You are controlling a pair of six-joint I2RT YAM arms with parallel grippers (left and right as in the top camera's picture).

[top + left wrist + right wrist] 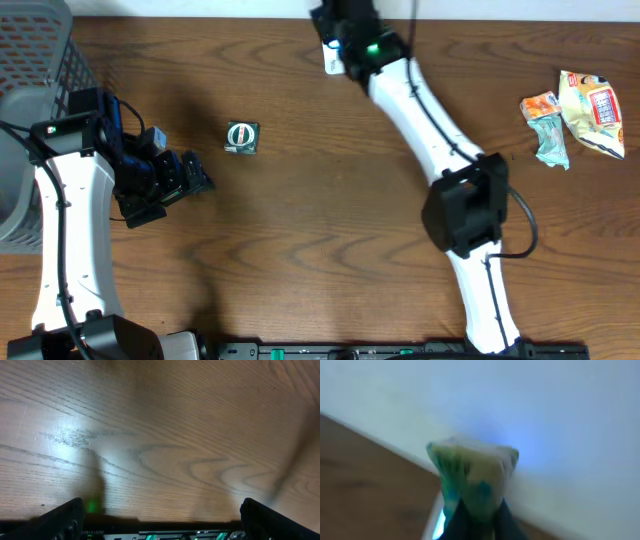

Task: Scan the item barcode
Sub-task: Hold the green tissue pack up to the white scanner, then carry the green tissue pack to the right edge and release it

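Note:
My right gripper (479,510) is shut on a green and yellow packet (472,472), the item, which sticks up between the dark fingers in front of a pale wall; this view is blurred. From overhead the right arm reaches to the table's far edge, where its wrist (350,30) hides the packet. A white device with a blue light (331,57) lies just beside it. My left gripper (188,176) stands open at the left, over bare wood. Its fingers (65,520) are spread wide with nothing between them. No barcode can be made out.
A small dark green round-faced item (242,137) lies on the table right of the left gripper. Two snack packets (545,125) (592,112) lie at the far right. A grey basket (30,60) stands at the back left corner.

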